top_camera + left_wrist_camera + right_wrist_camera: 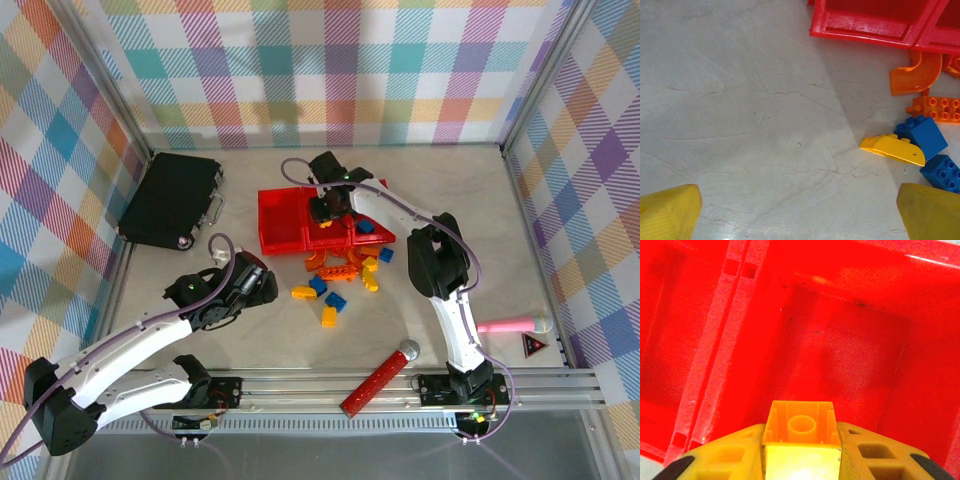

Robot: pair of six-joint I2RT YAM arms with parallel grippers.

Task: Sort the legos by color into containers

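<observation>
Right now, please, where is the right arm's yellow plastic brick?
Right wrist view: the yellow brick sits in the right gripper jaws, over a red plastic bin.

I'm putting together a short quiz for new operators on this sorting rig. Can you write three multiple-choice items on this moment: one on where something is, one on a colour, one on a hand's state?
1. Where is the right hand?
A) by its own base
B) at the right wall
C) above the red bins

2. What colour is the brick it grips?
A) blue
B) yellow
C) green

3. How is the left hand?
A) open, empty
B) shut on a brick
C) shut, empty

Answers:
1 C: the top view has it over the bins.
2 B: the right wrist view shows a yellow brick clamped in it.
3 A: its fingers stand wide apart with nothing between them.
</observation>
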